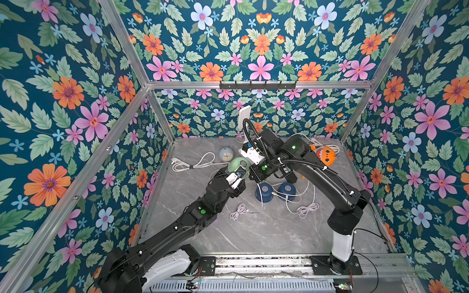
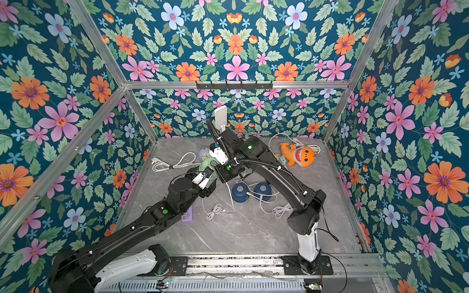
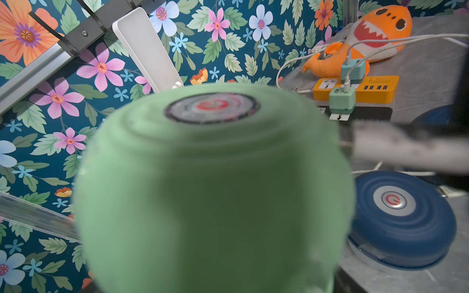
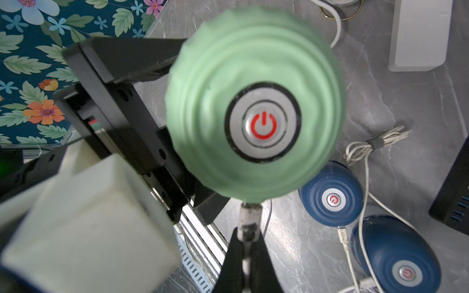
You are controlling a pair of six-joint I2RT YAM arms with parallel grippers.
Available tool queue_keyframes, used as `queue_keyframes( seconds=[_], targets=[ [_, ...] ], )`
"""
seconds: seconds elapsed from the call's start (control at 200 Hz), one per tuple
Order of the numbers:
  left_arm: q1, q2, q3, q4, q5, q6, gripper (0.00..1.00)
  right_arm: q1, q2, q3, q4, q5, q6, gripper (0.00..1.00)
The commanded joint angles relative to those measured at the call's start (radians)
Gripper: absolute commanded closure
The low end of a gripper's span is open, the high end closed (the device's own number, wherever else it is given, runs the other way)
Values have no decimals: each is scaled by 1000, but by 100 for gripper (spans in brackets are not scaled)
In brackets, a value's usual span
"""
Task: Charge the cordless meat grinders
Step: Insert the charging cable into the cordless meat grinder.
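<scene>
My arms met over the middle of the grey marble table [image 1: 266, 236], which was boxed in by flowered walls on three sides and an aluminium frame [image 1: 142, 124]. The widest stretch of bare marble lay at the front, between my two bases. Toward the back it was crowded with a looped white cord [image 1: 193, 163], the alarm clock [image 1: 225, 153], an upright white panel [image 1: 244, 116] and an orange shark toy [image 1: 326, 154]. The left wrist view also showed an orange power strip [image 3: 375, 88] carrying a teal adapter [image 3: 341, 100]. Two coiled thin cables [image 1: 237, 211] lay on the marble in front of the grippers, and my left arm reached diagonally in from the table's front left corner.

My left gripper [image 1: 237, 172] stood wide, its fingers [image 4: 149, 68] clamped on opposite sides of the pale green grinder [image 1: 236, 163]. It held the grinder clear of the table, with the silver button facing up. My right gripper [image 4: 247, 234] was pinched tight on a white plug [image 4: 250, 215], and the plug's tip met the green dome's lower rim. I could not tell whether the plug was seated.

Just in front of the raised grinder, the left navy grinder [image 1: 264, 192] and the right navy grinder [image 1: 286, 189] stood upright side by side on the marble. A thin white cable ran against them.
</scene>
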Motion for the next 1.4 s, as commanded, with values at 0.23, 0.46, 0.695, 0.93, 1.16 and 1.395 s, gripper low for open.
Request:
queue_keyframes(
  seconds=[0.23, 0.46, 0.695, 0.93, 1.16, 1.395],
  targets=[
    [-11, -16, -50, 71, 118, 4, 58, 3, -2, 6, 106, -27, -34, 100],
    [-20, -8, -50, 80, 124, -5, 59, 3, 7, 16, 104, -25, -35, 96],
    [-23, -5, -55, 83, 114, -13, 60, 3, 23, 33, 89, -14, -37, 92],
    [-24, -7, -76, 115, 86, -33, 61, 2, 10, 12, 81, -8, -43, 87],
    [-23, -1, -95, 149, 60, -59, 61, 2, -17, -38, 84, -9, -47, 78],
    [-23, 11, -131, 200, 39, -78, 61, 2, -80, -132, 103, 3, -52, 64]
  ],
)
